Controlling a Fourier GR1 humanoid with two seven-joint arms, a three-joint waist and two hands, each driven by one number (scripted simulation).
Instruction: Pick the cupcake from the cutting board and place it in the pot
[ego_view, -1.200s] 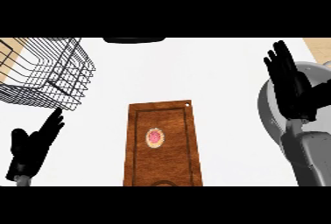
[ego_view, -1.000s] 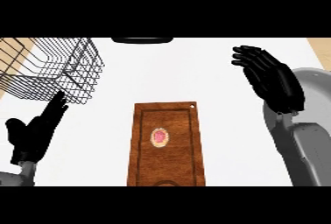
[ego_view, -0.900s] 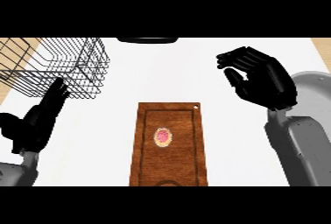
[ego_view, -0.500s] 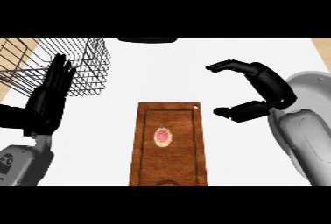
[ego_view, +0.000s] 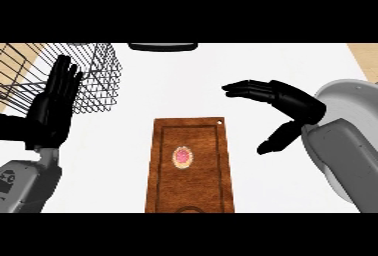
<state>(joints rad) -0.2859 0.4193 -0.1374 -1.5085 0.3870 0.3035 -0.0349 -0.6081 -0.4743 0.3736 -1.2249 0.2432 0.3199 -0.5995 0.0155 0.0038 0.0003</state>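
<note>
The cutting board (ego_view: 190, 192) lies lengthwise before me. My right hand (ego_view: 297, 106) hovers just right of its far corner, fingers and thumb spread wide, holding nothing. My left hand (ego_view: 50, 110) rests by the wire basket (ego_view: 100, 75), fingers straight and together. The cupcake (ego_view: 182, 156) sits mid-board, untouched.

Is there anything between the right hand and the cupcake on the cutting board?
Nothing visible does. The right hand, open, hangs to the right of the cupcake and farther back. Between them lie only the bare counter and the cutting board surface. The wire basket stands at the left, off that path.
</note>
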